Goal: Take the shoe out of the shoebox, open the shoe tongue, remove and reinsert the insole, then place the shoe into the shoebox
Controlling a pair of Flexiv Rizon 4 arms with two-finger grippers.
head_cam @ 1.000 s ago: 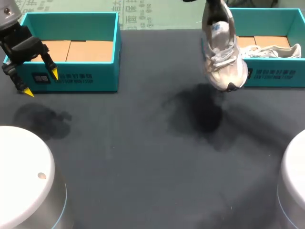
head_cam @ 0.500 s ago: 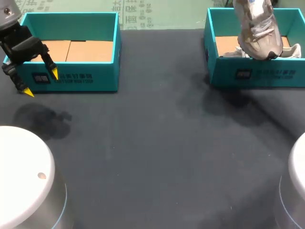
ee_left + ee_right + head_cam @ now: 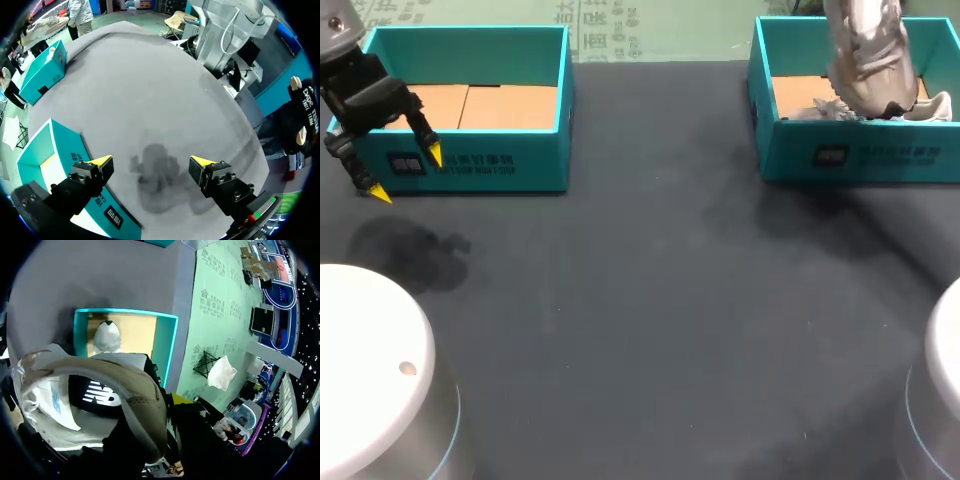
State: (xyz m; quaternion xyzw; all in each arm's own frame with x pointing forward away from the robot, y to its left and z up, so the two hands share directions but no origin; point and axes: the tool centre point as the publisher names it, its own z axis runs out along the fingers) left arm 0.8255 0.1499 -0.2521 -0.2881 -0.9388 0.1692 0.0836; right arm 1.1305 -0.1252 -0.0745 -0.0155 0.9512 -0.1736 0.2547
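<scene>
Swung rightward from above the table's (image 3: 640,300) middle, the pale sneaker (image 3: 868,60) now hangs toe-down over the teal shoebox (image 3: 790,150) at 1 o'clock. It sits slightly higher than half a second ago, its toe near a second sneaker (image 3: 932,106) lying inside. The right pincer (image 3: 159,412) is clamped on its heel collar. The left pincer (image 3: 408,173), unmoved at 10 o'clock before the other shoebox (image 3: 480,165), holds its fingers apart around nothing.

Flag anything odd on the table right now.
The shoe hangs toe-down over the right shoebox rather than lying flat. A second shoe already lies in that box, with free space beside it for the hanging one. Nothing looks spilled or damaged.
</scene>
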